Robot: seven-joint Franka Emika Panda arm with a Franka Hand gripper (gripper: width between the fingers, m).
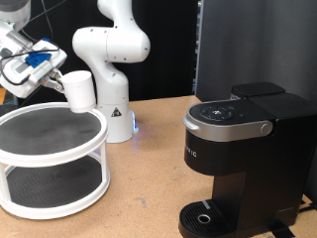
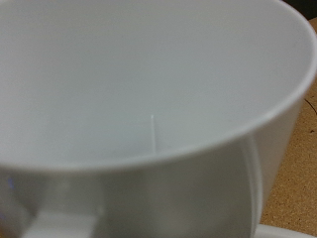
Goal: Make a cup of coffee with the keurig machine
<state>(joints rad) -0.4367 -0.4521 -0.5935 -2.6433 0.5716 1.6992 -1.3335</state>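
Claw [image 1: 57,81] closed on the cup [image 1: 79,89] at its rim, cup above the white two-tier rack [image 1: 54,149], well apart from keurig machine [image 1: 243,159]. Light, rigid, smooth-walled; likely slippery, rim hold suits.

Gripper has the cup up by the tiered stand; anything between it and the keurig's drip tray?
Nothing visible does. The cup, in the gripper, hangs above the round stand; bare table lies before the keurig machine.
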